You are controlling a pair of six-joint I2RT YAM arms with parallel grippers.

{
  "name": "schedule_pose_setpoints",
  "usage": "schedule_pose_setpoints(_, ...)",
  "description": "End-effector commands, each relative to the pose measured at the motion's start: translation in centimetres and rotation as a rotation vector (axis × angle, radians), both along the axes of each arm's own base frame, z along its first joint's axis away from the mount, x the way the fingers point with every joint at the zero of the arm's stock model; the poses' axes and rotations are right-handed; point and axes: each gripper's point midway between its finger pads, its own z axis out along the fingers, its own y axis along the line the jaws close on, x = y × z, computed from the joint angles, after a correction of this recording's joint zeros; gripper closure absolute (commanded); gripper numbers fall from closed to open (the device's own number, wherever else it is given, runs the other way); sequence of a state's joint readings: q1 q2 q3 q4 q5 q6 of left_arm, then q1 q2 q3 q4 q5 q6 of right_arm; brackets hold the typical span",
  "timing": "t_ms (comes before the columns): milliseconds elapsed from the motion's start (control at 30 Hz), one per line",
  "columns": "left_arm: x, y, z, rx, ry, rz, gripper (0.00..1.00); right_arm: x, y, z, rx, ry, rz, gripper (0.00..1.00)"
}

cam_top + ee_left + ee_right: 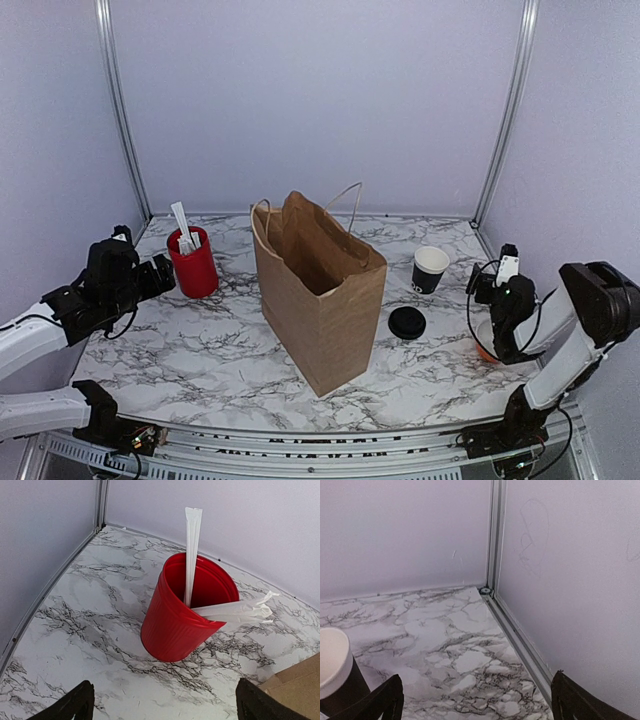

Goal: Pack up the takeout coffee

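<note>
Right now the cup (430,270) stands upright and unlidded at 2 o'clock from the bag (320,300), white rim showing. The loose lid (407,322) lies flat at 7 o'clock from the cup, apart from it. Left gripper (164,700) is spread, empty, facing the red cup (192,263) of wrapped straws (192,550) at 10 o'clock from the bag. Right gripper (475,695) is spread, empty, near the cup at its 3 o'clock.

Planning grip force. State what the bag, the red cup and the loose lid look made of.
Bag: brown kraft paper, matte, with creased folds. Red cup: likely plastic, smooth and glossy with soft highlights. Loose lid: probably plastic, black, with a slight sheen; too small to be sure.
</note>
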State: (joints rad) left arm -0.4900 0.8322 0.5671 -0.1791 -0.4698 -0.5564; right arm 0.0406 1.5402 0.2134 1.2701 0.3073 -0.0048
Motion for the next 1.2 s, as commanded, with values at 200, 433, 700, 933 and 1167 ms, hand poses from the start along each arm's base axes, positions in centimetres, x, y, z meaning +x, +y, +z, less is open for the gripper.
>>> schedule_pose_setpoints(200,1.6,5.2,1.4,0.258,-0.147,0.239,0.01,0.2,0.1,0.9,-0.037,-0.059,0.024,0.0)
schedule_pose_setpoints(433,2.9,11.8,-1.6,0.288,-0.094,0.475,0.01,0.3,0.2,0.6,-0.036,-0.043,0.024,0.0)
schedule_pose_setpoints(700,4.5,13.7,-3.8,0.403,-0.13,0.509,0.01,0.4,0.2,0.6,-0.035,-0.044,0.025,0.0)
schedule_pose_setpoints(933,5.5,13.5,-4.0,0.383,-0.229,0.46,0.01,0.4,0.2,0.6,-0.037,-0.043,0.024,0.0)
schedule_pose_setpoints(1167,6.2,11.9,-3.8,0.372,-0.31,0.306,0.01,0.4,0.2,0.7,-0.038,-0.044,0.024,0.0)
